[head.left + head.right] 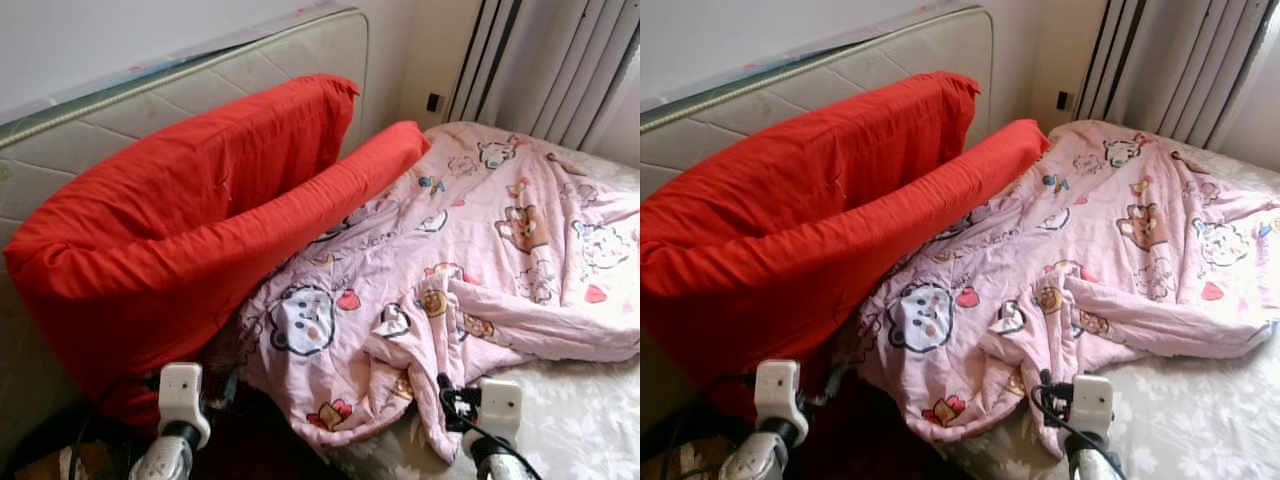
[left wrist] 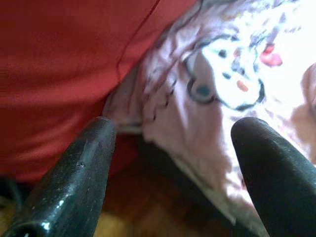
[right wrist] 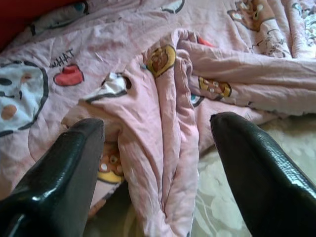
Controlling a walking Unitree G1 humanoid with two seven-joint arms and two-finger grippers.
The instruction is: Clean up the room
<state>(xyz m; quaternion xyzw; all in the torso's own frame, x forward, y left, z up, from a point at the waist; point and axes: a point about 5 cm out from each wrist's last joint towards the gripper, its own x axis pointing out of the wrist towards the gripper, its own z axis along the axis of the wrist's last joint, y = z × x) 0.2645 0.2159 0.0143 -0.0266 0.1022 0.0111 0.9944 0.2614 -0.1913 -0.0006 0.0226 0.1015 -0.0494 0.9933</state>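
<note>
The pink cartoon quilt [image 1: 470, 260] lies crumpled across the bed [image 1: 590, 420], its length running from the near edge toward the curtain [image 1: 560, 70]. Left gripper [image 2: 173, 163] and right gripper [image 3: 158, 148] gape wide, seemingly holding nothing, over its near hem beside the red bolster [image 1: 190, 230].

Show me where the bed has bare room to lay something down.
Bare mattress shows at the near right corner, between the pink quilt and the right gripper. A strip runs along the curtain. Crowded: red bedding against the headboard, the quilt mid-bed.
</note>
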